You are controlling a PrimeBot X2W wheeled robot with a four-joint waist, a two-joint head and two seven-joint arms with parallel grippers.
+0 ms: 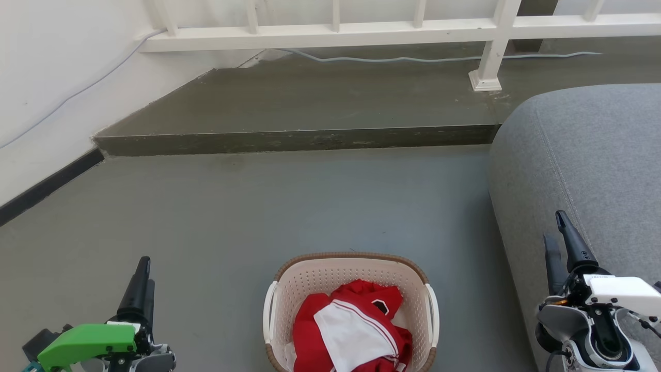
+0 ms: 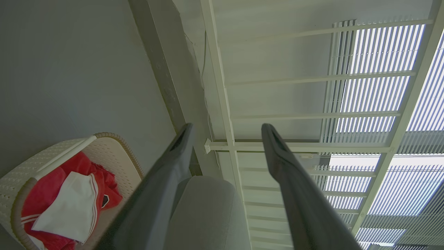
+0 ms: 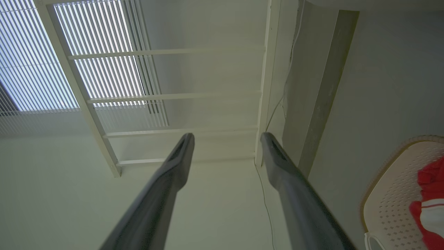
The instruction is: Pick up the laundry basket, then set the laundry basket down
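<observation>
The laundry basket (image 1: pixel 330 279) stands on the grey floor at the bottom middle of the head view. It is cream with perforated walls, a brown rim and white side handles, and it holds red and white clothes (image 1: pixel 351 325). My left gripper (image 1: pixel 146 268) is well off to its left and my right gripper (image 1: pixel 554 227) is off to its right, beside the sofa. The left wrist view has the left gripper (image 2: pixel 227 128) open and empty, with the basket (image 2: pixel 104 152) at lower left. My right gripper (image 3: pixel 227 136) is likewise open and empty, the basket (image 3: pixel 392 194) at lower right.
A grey sofa (image 1: pixel 583 155) fills the right side, close to the basket. Beyond the open floor runs a raised concrete step (image 1: pixel 299 139) with a white railing (image 1: pixel 335 33) and a loose cable (image 1: pixel 413 58). A white wall (image 1: pixel 46 77) closes the left.
</observation>
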